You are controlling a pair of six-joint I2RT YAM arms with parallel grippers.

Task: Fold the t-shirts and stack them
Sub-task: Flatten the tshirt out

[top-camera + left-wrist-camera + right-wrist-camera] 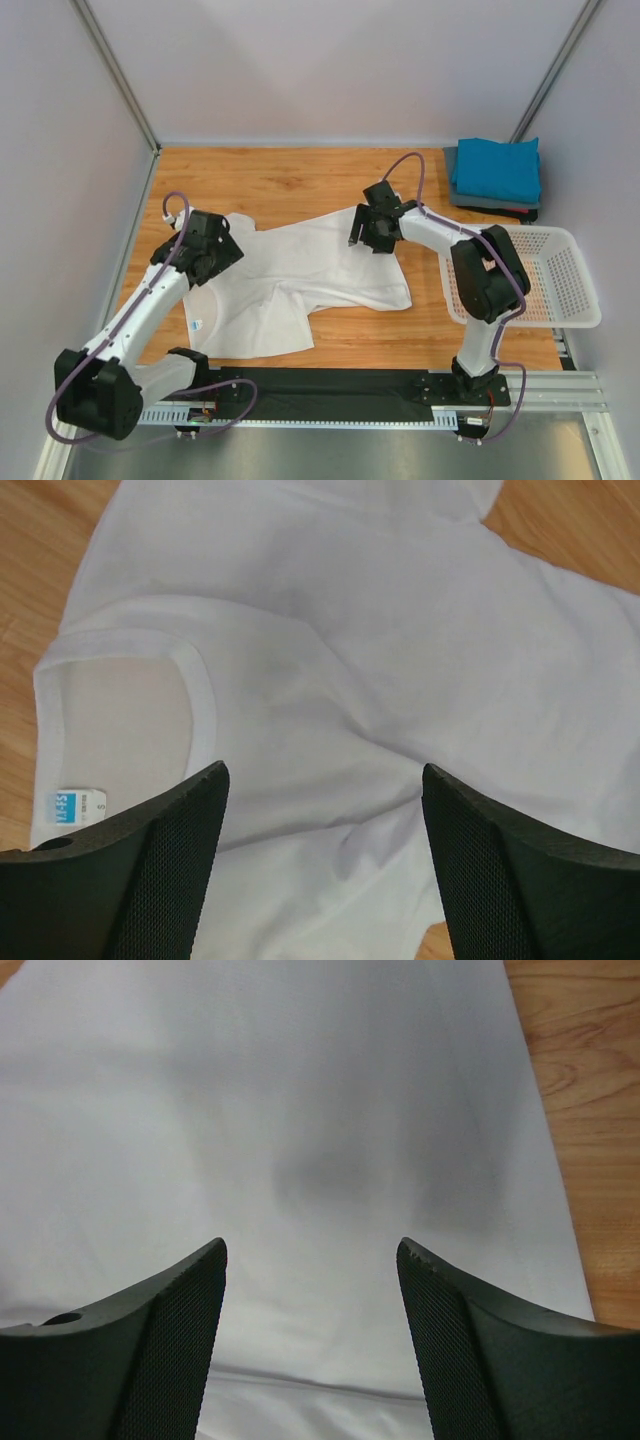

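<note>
While both arms lean in over it, the wooden worktop (300, 185) carries a white t-shirt (290, 275) spread out left of the middle. The shirt lies flat but rumpled, with creases running through it, its neck end toward the near left and its other end reaching toward the right arm.

At the right edge sits a white mesh basket (590, 300). Beyond it, in the far right corner, a folded teal t-shirt (497, 168) lies on top of a folded dark grey t-shirt (478, 201), well apart from the white one.

Over the shirt's left shoulder area hangs the left pincer (325, 880); its jaws stand wide apart with nothing between them, only white cloth below. The right pincer (312, 1350) is above the shirt's far right part, close to the cloth edge where bare wood shows; its jaws are likewise spread and hold nothing.

From the left wrist I can see the ribbed crew collar (200, 690) curving just ahead of the left finger. Inside the neck sits a small blue-and-white label (75, 805).
</note>
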